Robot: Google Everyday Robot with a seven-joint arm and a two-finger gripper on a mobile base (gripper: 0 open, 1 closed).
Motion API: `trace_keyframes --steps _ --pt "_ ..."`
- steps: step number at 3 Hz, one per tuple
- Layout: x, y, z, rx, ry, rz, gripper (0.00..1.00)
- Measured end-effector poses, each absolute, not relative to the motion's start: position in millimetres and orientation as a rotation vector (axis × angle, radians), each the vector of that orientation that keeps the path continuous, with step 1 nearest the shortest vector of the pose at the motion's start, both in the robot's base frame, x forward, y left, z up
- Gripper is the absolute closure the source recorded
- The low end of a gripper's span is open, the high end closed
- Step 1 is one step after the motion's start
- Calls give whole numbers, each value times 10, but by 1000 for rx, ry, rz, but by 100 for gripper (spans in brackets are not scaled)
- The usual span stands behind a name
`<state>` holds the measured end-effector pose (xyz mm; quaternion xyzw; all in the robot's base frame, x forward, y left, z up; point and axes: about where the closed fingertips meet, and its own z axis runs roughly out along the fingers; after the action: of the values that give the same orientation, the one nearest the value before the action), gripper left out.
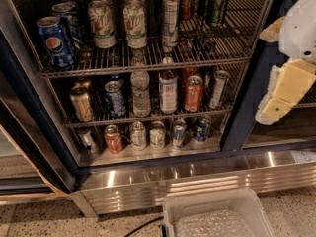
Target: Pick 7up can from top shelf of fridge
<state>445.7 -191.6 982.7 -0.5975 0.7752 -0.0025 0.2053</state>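
Observation:
The fridge [148, 181] stands open with a dark blue frame and steel base panel. On its top shelf [148, 62] two 7up cans stand side by side at the front, one [102, 24] left and one [135, 22] right, whitish with green lettering. Blue Pepsi cans [55, 42] stand to their left and a slim silver can [170, 19] to their right. My gripper [284, 90], white and yellow, hangs at the right edge in front of the blue door post, well right of the shelf and away from the cans.
Two lower wire racks hold several cans and bottles [140, 90]. Red and green cans [217, 4] stand at the top shelf's back right. A clear plastic bin [217, 216] sits on the speckled floor below. A glass door [19, 147] stands open at left.

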Motion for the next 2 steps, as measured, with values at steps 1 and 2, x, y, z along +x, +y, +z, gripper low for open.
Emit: trace_keyframes --steps 1,2 --pt "4505 -1720 9898 -1634 2092 57 0" --pt "4548 -1522 9951 -1620 2024 114 0"
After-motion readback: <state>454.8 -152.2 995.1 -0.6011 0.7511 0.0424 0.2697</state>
